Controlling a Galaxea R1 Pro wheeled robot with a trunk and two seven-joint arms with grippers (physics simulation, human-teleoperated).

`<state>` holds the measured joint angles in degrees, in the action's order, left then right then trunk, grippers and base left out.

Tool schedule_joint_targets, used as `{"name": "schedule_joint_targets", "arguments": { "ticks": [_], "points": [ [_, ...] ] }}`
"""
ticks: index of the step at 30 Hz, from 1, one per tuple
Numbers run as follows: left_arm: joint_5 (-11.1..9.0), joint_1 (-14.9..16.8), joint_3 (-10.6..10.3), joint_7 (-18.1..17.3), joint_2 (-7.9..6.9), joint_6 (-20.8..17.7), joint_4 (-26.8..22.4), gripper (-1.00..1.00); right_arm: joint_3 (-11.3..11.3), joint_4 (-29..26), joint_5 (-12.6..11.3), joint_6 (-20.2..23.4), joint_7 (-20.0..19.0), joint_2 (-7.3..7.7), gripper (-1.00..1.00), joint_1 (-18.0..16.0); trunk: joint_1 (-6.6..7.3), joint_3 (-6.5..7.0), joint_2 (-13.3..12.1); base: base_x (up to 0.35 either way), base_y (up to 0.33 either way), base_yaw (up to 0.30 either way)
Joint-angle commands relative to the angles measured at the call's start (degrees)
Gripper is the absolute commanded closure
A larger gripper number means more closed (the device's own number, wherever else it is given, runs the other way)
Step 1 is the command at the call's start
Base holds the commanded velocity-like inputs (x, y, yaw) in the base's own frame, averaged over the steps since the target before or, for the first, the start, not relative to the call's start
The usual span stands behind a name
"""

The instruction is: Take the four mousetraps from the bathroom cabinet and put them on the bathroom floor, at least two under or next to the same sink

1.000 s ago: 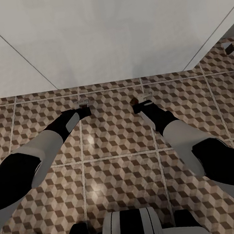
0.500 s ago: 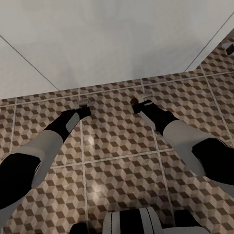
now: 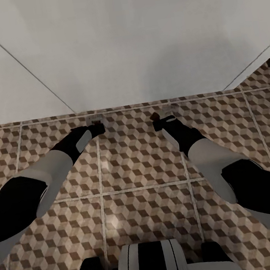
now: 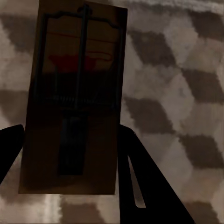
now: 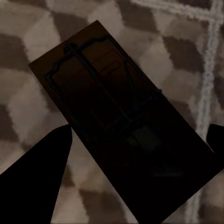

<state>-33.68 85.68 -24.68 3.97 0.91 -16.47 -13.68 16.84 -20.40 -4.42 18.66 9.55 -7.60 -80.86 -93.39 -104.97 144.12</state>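
Carrying one trap in each hand, the robot faces a pale cabinet front on the tiled floor (image 3: 138, 160); both arms reach forward and down, so the traps hang over the cube-pattern tiles near the foot of the cabinet.

On the left, the left hand (image 3: 95, 124) is closed on a mousetrap (image 4: 74, 100); in the left wrist view the board stands between the two dark fingers (image 4: 140, 186), gripped by its long edges, its wire bar and red spot facing the camera; held so, the spring side stays away from the fingers, which I judge is why it is taken by the edges.

On the right, the right hand (image 3: 160, 115) likewise has a second trap (image 5: 121, 135) pinched between its fingers (image 5: 37, 172); that board lies skewed across the right wrist view and is deep in shadow, its wire frame just readable; tiles and a pale grout line show behind it, so it seems to be off the floor, though how far I cannot tell.

No sink is in the head view, so whether this spot counts as beside a sink cannot be judged; at the head view's far right the cabinet ends and more tile runs on.

Likely step in hand: bringing the pair to their place on the floor; each would then need lowering flat and the fingers opening gently, lest the board tip or skid on release.
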Motion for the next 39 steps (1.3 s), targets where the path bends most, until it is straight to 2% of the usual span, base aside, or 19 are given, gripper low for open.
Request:
{"name": "schedule_joint_targets", "arguments": {
  "ticks": [1,10,15,17,21,24,39],
  "points": [
    [-0.6,0.0,-0.5,0.4,-0.03,-0.2,-0.1,1.00,0.5,-0.1,-0.5,0.3,0.4,0.04,1.00,0.0,-0.01,-0.03,0.0,0.103,0.041,0.000],
    [-0.6,0.0,-0.5,0.4,-0.03,-0.2,-0.1,1.00,0.5,-0.1,-0.5,0.0,0.4,0.12,1.00,0.0,-0.01,-0.03,0.0,0.039,0.008,0.000],
    [-0.6,-0.1,-0.5,0.4,-0.01,-0.2,0.0,1.00,0.4,0.6,-0.6,-4.2,0.6,0.28,1.00,0.0,-0.01,-0.03,0.0,0.001,0.000,0.000],
    [-0.5,-0.1,-0.5,0.4,0.02,-0.2,-0.1,1.00,-0.6,2.2,-0.7,-6.0,1.2,0.35,1.00,0.0,-0.01,-0.03,0.0,0.000,0.000,0.000],
    [-0.5,-0.1,-0.5,0.4,0.10,-0.2,-0.1,1.00,-5.5,3.8,-0.6,-8.5,5.0,0.38,1.00,0.0,-0.01,-0.03,0.0,0.000,0.000,0.000],
    [-0.5,-0.1,-0.5,0.5,0.58,-0.2,-0.1,1.00,-7.1,4.0,-0.4,-9.2,6.8,0.39,1.00,0.0,-0.01,-0.03,0.0,0.000,0.000,0.000],
    [-0.4,-0.1,-0.5,0.6,0.94,-0.2,-0.1,1.00,-7.3,4.1,0.0,-9.5,7.6,0.30,1.00,0.0,-0.01,-0.03,0.0,0.002,0.000,0.000]
  ]
}}
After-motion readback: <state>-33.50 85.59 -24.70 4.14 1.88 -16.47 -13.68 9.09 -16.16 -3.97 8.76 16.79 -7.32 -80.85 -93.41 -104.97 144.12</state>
